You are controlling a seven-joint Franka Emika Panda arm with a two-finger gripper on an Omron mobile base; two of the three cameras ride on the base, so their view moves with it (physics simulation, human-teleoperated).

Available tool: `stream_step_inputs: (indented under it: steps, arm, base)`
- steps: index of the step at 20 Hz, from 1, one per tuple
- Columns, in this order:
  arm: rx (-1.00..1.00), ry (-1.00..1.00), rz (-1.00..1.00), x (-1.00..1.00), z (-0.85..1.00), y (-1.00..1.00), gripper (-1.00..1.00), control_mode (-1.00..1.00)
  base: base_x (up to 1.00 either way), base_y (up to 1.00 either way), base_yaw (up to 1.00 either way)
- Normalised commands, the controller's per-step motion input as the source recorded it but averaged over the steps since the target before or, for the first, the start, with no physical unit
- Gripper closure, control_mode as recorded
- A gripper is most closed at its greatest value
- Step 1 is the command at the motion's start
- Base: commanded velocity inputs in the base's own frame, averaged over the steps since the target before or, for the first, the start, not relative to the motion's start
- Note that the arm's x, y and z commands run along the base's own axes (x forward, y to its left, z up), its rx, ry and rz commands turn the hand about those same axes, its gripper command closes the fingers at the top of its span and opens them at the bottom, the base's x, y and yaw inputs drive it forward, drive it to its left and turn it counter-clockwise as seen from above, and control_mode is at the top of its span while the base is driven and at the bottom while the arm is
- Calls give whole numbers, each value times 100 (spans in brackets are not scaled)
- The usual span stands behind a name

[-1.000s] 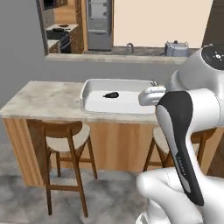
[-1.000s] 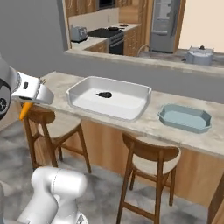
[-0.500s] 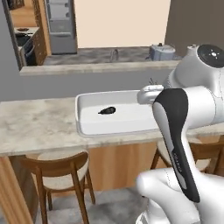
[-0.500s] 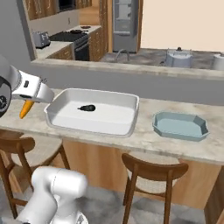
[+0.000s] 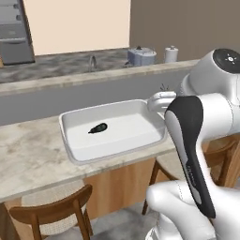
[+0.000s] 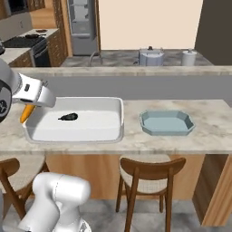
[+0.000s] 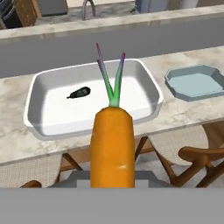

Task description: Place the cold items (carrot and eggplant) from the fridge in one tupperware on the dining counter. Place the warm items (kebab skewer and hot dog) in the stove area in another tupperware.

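The fingertips holding the carrot (image 7: 112, 144) are hidden behind it in the hand view. In the right base view its orange tip shows. In the left base view the arm (image 5: 194, 140) covers the white tupperware's (image 5: 75, 154) right end.

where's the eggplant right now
The eggplant lies inside the white tupperware on the dining counter, toward its left half in the right base view, with the blue tupperware to the right.
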Motion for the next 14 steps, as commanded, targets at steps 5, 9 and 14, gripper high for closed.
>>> stream_step_inputs:
  steps: [5, 9, 14]
  arm:
    - [0, 0, 0, 0, 0, 0, 100, 100]
    - [0, 0, 0, 0, 0, 0, 100, 100]
    - [-4, 23, 31, 96, -16, 16, 100, -100]
  base:
    - [89, 26, 57]
    - [89, 21, 58]
    - [0, 0, 0]
